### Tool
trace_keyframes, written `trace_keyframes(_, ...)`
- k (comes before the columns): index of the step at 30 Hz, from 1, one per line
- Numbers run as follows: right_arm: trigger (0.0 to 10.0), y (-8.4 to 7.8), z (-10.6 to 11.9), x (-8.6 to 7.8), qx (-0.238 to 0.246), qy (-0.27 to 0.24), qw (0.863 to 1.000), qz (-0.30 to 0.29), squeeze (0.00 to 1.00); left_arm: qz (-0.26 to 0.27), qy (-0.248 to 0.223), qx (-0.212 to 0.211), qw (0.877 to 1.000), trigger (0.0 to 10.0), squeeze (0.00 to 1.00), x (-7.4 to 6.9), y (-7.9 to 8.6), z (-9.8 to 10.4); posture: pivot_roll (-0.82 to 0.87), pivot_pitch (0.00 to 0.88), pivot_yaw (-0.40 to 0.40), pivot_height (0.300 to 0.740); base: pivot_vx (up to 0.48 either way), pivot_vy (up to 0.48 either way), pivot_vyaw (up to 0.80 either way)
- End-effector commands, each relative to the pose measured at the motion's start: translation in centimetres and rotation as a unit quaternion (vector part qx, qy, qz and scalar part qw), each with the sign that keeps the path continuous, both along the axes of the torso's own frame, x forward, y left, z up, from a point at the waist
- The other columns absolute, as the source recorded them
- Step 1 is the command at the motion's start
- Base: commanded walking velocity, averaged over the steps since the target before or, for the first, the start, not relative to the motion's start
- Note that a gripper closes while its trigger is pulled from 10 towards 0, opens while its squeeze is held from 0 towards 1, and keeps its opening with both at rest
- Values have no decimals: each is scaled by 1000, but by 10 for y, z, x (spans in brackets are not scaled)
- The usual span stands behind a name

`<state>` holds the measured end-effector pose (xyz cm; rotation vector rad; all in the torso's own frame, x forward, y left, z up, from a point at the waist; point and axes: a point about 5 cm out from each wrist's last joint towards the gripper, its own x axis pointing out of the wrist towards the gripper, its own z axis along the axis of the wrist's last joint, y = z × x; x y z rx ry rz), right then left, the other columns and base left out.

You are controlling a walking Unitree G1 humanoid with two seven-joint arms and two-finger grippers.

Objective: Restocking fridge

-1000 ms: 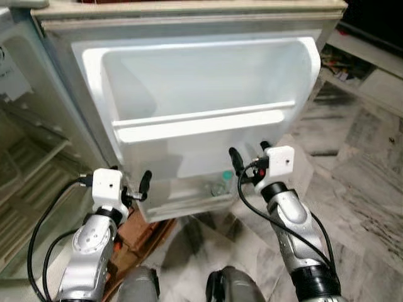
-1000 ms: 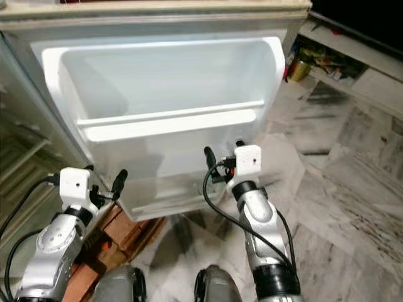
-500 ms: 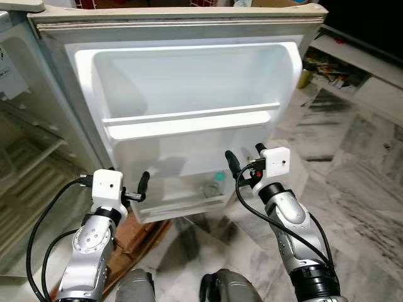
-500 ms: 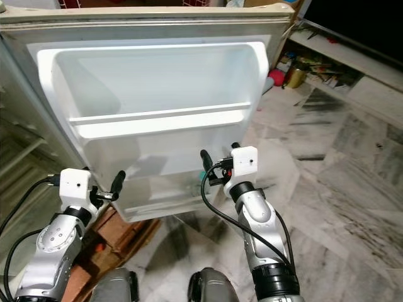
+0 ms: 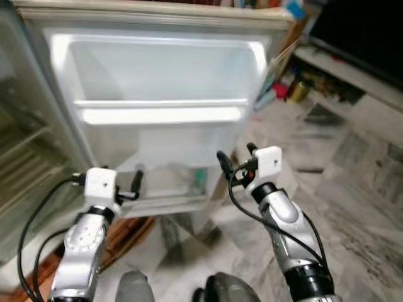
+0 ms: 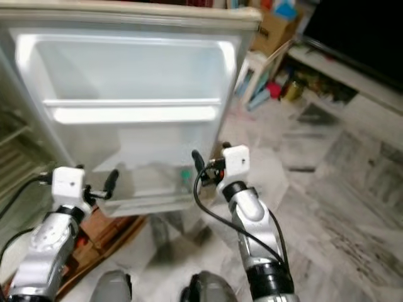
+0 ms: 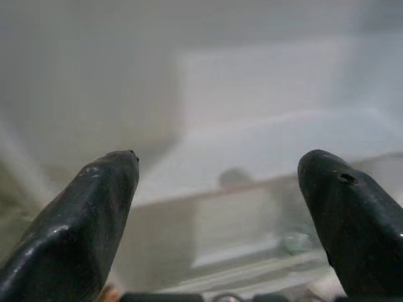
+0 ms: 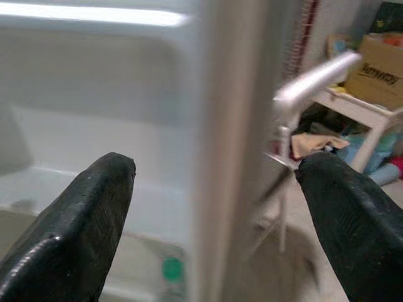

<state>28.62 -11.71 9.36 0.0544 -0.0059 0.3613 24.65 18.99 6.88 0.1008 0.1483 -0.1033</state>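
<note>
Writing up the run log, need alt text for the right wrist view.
The open right gripper straddles the free edge of the open fridge door, one finger on each side. A bottle with a green cap stands in the lower door shelf; blurred household clutter lies beyond.

Both head eyes look down at the open fridge door [image 5: 157, 100]; both wrist cameras face it closely.

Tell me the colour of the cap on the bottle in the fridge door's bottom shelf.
Green bottle cap, clearest in the right wrist view.

Bottle [image 5: 198, 182] in bottom shelf [image 5: 165, 202] of fridge door [image 5: 157, 113]
</note>
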Motion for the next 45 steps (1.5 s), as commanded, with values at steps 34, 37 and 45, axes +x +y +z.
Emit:
trace_keyframes(34,10000,-9,5,1,-21,-50,998,-23,0,91,-5,27,995,10000,0,5,17,-5,98,93,-60,740,117,-398,587)
trace_keyframes(37,10000,-7,5,4,-8,-49,998,-30,0,93,0,19,995,10000,0,8,14,-7,101,81,-41,740,389,-80,529)
trace_keyframes(45,10000,-3,8,8,4,-58,998,-39,0,67,-2,18,998,10000,0,14,12,-9,90,76,-21,740,0,0,0)
